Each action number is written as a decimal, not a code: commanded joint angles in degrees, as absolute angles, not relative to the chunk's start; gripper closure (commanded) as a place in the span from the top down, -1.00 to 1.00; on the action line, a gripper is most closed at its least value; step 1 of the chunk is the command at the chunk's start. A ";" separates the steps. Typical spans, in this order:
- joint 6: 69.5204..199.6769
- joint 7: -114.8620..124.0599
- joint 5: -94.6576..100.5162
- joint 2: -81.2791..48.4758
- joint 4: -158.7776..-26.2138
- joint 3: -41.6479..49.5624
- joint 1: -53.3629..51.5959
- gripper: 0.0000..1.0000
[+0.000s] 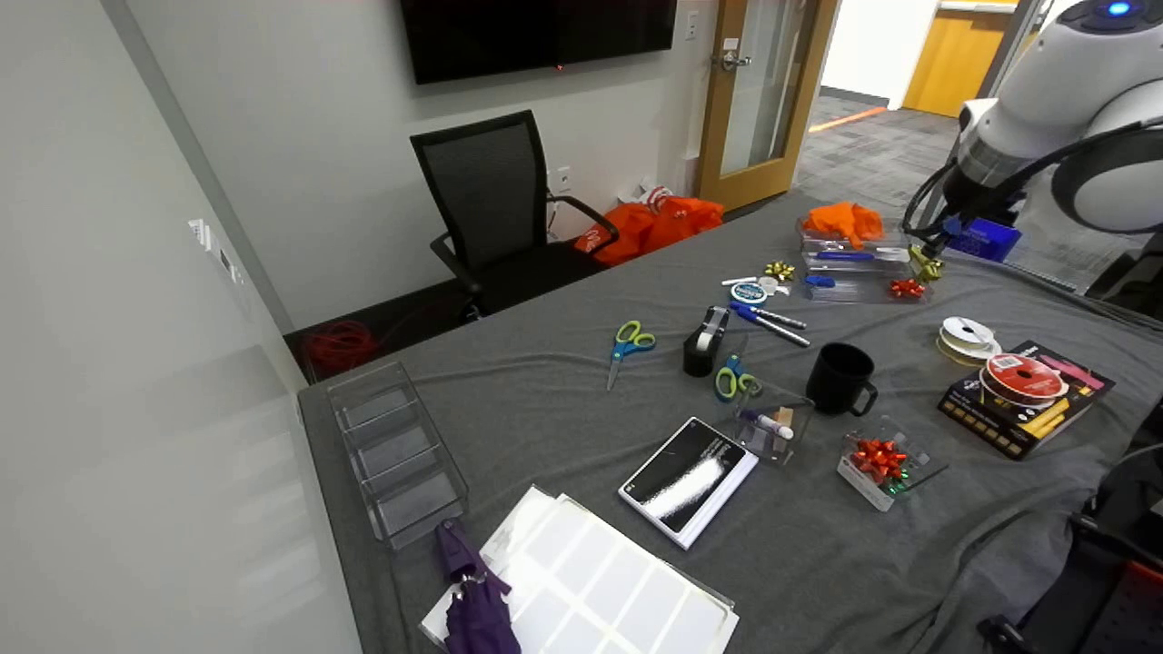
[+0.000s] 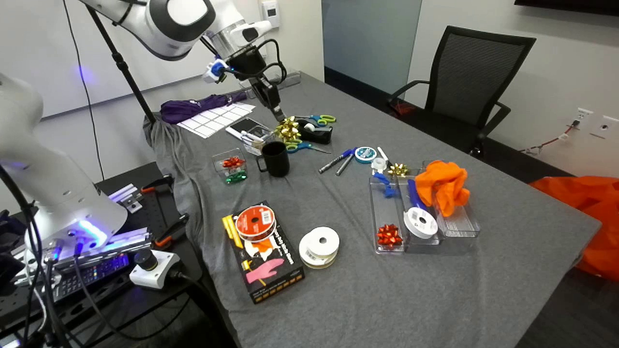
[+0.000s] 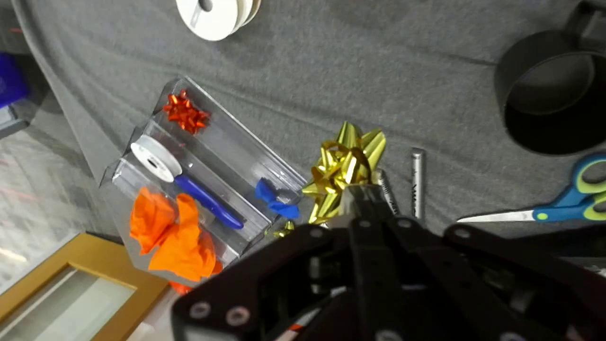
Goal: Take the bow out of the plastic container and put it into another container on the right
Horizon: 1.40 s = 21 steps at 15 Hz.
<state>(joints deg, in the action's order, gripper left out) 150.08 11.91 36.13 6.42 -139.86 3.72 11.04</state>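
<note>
The shiny gold bow (image 3: 338, 168) hangs at the tips of my gripper (image 3: 363, 189), whose fingers are shut on it. Both exterior views also show the bow (image 1: 926, 263) (image 2: 288, 129) under the gripper (image 1: 936, 243) (image 2: 280, 117), held up above the table. A small clear plastic tub (image 1: 861, 484) (image 2: 219, 162) holds a red and a green bow. The dark rectangular box (image 1: 986, 425) (image 2: 278, 285) has a red ribbon spool on top; it is out of the wrist view. A large clear compartment tray (image 3: 234, 137) (image 2: 387, 208) holds another red bow.
The black mug (image 1: 836, 372) (image 3: 511, 104) stands on the table. Markers (image 2: 338, 162), a tape dispenser (image 2: 316, 135), scissors (image 1: 627, 345) and another gold bow (image 2: 398, 169) lie around. White spools (image 2: 319, 246) sit beside the dark box. A second small tub (image 1: 800, 413) holds a marker.
</note>
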 commanded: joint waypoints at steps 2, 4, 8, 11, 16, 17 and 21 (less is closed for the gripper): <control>155.18 14.29 54.60 -2.83 -131.36 5.78 11.75 -1.00; 157.69 17.33 64.34 -5.84 -128.06 6.27 12.45 -1.00; 158.35 21.61 72.90 -6.31 -127.01 7.26 11.70 -1.00; 158.52 22.94 73.73 -7.34 -126.21 7.40 11.59 -0.98; 158.52 22.94 73.71 -7.21 -126.21 7.40 11.54 -1.00; 159.03 23.33 74.14 -7.51 -126.12 7.60 11.73 -1.00; 159.84 25.81 77.24 -11.66 -123.66 9.20 12.54 -1.00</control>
